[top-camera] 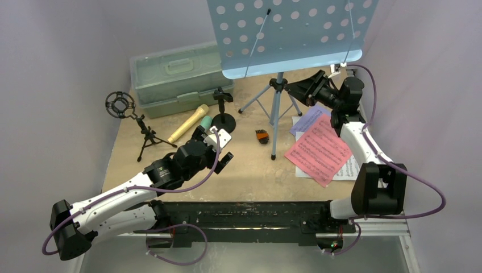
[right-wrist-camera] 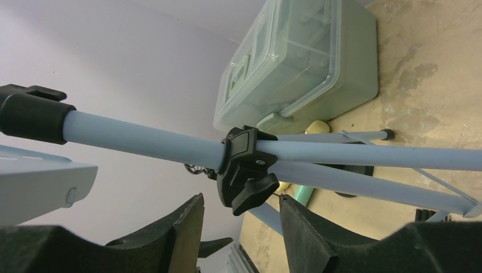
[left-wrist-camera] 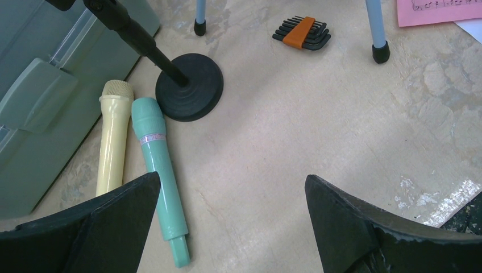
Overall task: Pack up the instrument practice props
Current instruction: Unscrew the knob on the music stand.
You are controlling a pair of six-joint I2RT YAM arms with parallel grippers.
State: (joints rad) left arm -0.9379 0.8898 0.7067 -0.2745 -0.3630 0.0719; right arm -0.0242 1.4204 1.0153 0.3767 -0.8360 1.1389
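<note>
early step, i judge. the left hand (left-wrist-camera: 230, 187), spread wide, hovers above the tan microphone (left-wrist-camera: 113, 136) and teal microphone (left-wrist-camera: 159, 170), two in all, side by side on the surface (left-wrist-camera: 318, 131) by the round-base holder (left-wrist-camera: 189, 85). the right hand (right-wrist-camera: 239, 205), spread, is poised at the clamp knob (right-wrist-camera: 250, 190) of the one music stand (top-camera: 290, 34), upright at the back; next it likely needs to pinch and loosen it. two holders counting the tripod holder (top-camera: 133, 122), three sheets (top-camera: 319, 149), one case (top-camera: 170, 77).

The tan mic (left-wrist-camera: 113, 136) and teal mic (left-wrist-camera: 159, 170) lay side by side, heads just beside the upright round-base holder (left-wrist-camera: 190, 85). The ring-top holder (top-camera: 136, 122) stood further left. The perforated blue rack (top-camera: 284, 34) stood upright on its tripod. A red sheet (top-camera: 319, 149) overlapped a purple sheet (top-camera: 310, 119) and a white sheet (top-camera: 348, 169).
</note>
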